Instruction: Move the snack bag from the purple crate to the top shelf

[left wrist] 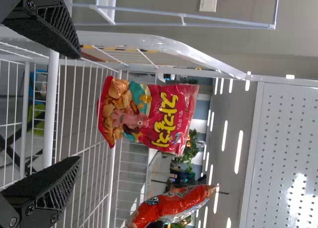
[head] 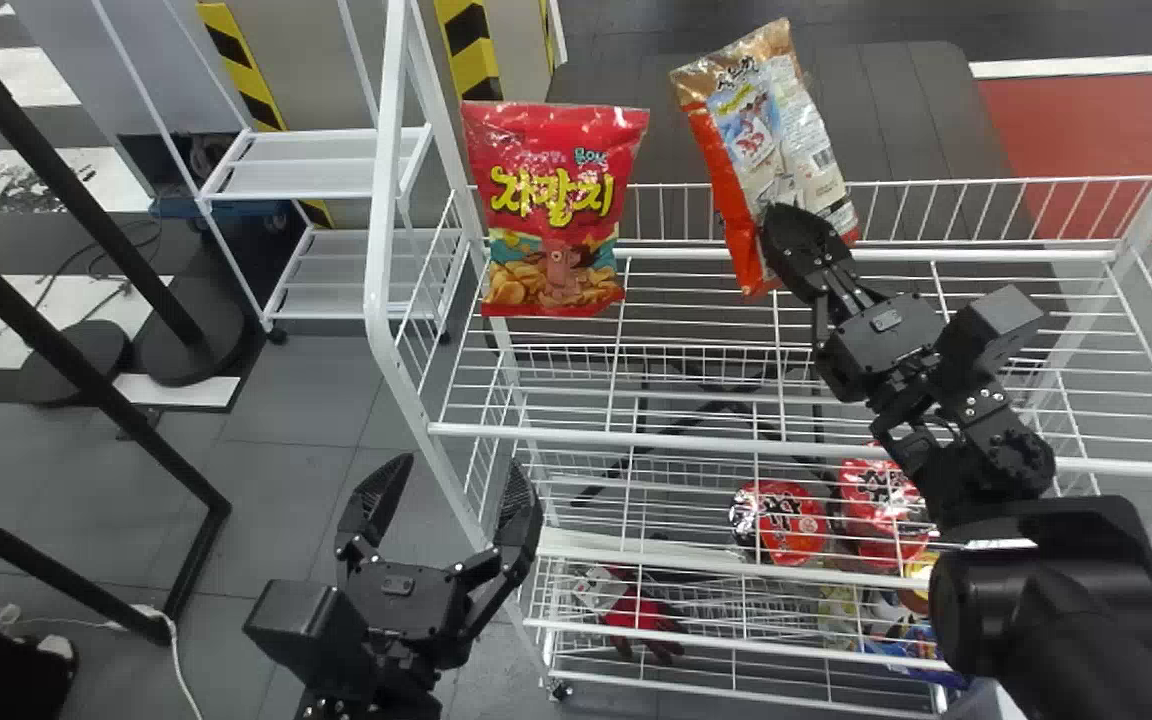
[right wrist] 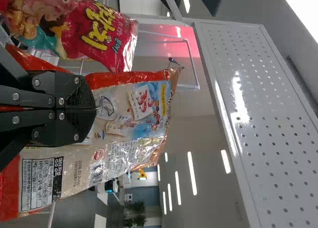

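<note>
Orange snack bag, upper right: clamped by right gripper. Left gripper: jaws apart. Placing, likely; next: lower onto top shelf, release.

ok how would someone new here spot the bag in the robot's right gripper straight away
Find the white wire rack and go up to its top shelf. There, right of the red bag, the right gripper holds a tall orange-red and silvery bag. Its pale panel with a barcode sets it apart from the red one's big yellow lettering.
</note>
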`<state>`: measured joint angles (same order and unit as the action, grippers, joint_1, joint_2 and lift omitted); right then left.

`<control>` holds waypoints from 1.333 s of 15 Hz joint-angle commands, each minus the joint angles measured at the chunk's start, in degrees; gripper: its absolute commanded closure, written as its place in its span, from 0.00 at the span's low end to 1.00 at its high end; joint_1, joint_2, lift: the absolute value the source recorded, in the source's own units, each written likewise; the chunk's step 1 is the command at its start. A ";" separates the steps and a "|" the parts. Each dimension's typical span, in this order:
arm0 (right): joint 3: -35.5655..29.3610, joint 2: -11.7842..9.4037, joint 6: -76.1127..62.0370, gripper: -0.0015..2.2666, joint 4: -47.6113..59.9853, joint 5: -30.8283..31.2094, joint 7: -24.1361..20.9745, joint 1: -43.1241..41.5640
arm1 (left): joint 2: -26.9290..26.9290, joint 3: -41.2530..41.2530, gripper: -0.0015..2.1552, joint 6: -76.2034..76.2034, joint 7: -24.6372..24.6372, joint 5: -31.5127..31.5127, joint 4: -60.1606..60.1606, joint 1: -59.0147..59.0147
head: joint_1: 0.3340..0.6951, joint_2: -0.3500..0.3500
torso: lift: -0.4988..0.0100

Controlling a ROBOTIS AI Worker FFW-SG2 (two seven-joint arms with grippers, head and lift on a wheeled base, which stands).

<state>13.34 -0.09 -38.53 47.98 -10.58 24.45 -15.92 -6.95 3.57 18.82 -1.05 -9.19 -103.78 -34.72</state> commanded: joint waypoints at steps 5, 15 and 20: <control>0.99 0.14 0.17 0.78 -6.06 -0.23 0.51 -3.24 | 0.00 -0.15 0.04 2.48 0.00 -0.39 1.74 0.09 | 1.00 0.77 | 0.98; 2.83 0.14 4.04 0.26 -8.52 -1.20 0.34 -5.61 | 0.00 -0.23 0.04 3.54 0.00 -0.74 1.74 0.18 | 1.00 0.77 | 0.98; 3.09 0.14 5.27 0.20 -8.52 -1.81 -0.02 -5.70 | 0.00 -0.23 0.04 4.24 0.00 -0.74 1.83 0.00 | 1.00 0.78 | 0.98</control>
<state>16.42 -0.09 -33.25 39.45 -12.22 24.42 -21.60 -6.94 3.38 22.98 -1.05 -9.93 -102.03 -34.71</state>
